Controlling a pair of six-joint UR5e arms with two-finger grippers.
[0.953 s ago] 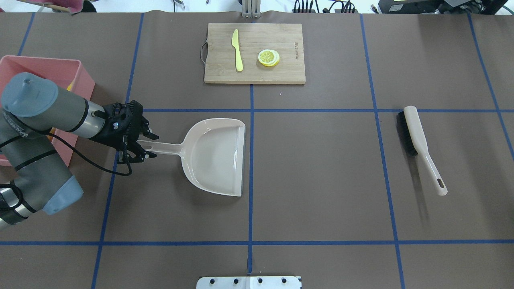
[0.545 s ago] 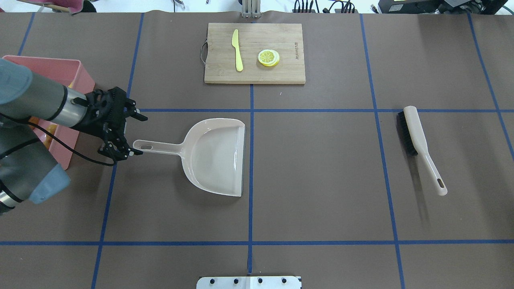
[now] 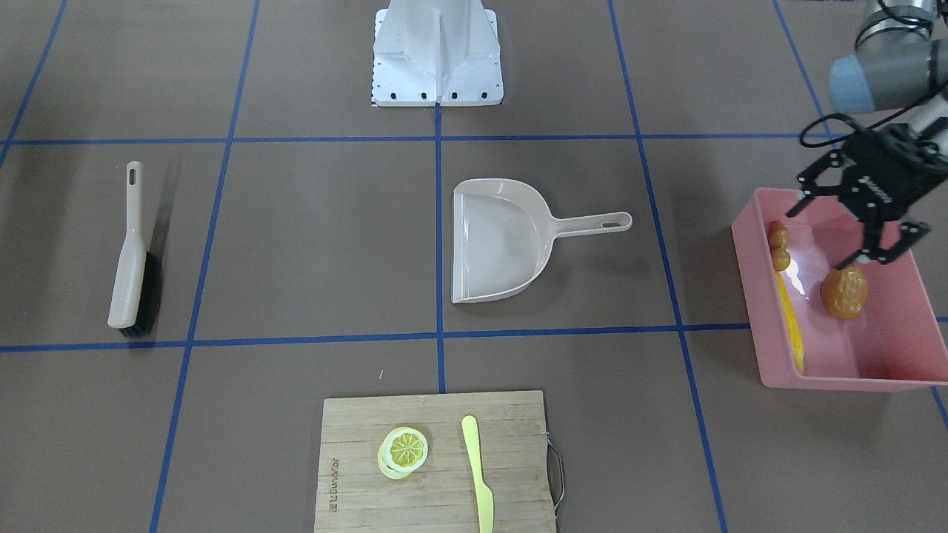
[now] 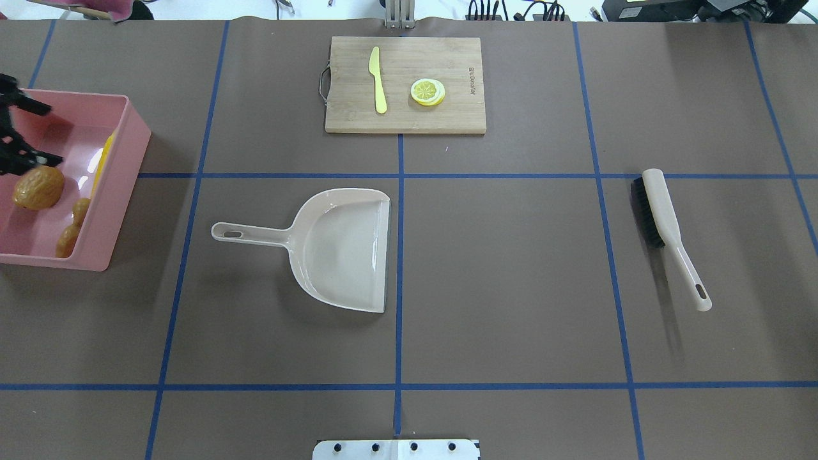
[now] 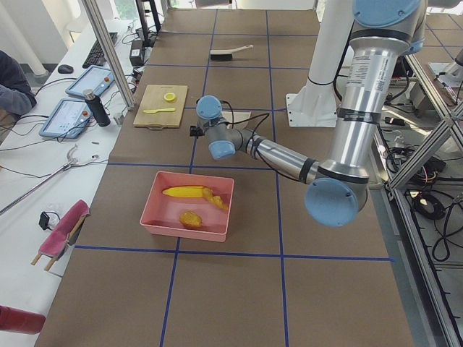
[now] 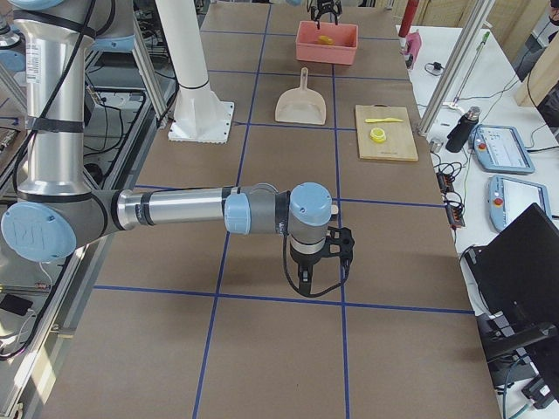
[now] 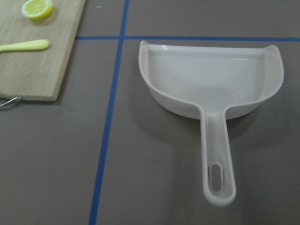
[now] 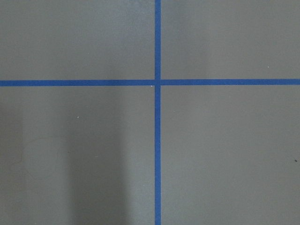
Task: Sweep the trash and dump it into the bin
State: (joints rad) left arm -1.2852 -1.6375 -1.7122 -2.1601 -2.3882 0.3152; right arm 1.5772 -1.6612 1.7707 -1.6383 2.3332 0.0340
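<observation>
The pink bin (image 4: 119, 185) stands at the table's left end and holds the trash: a brown potato (image 4: 38, 187), a tan ginger root (image 4: 70, 230) and a yellow corn cob (image 4: 102, 160) along its wall. In the front-facing view they show as potato (image 3: 844, 292), ginger (image 3: 778, 244) and corn (image 3: 789, 318) inside the bin (image 3: 852, 381). My left gripper (image 3: 820, 235) hangs open and empty above the bin, at the overhead view's left edge (image 4: 35, 131). My right gripper (image 6: 319, 262) shows only in the exterior right view, low over bare table; it is open and empty.
An empty beige dustpan (image 4: 345, 246) lies flat mid-table, handle toward the bin. A brush (image 4: 664, 223) lies at the right. At the far edge a wooden cutting board (image 4: 447, 115) carries a yellow knife (image 4: 378, 80) and a lemon slice (image 4: 427, 91).
My left gripper has drawn away from the dustpan handle and moved left to above the bin, opening wider. The dustpan has not moved.
</observation>
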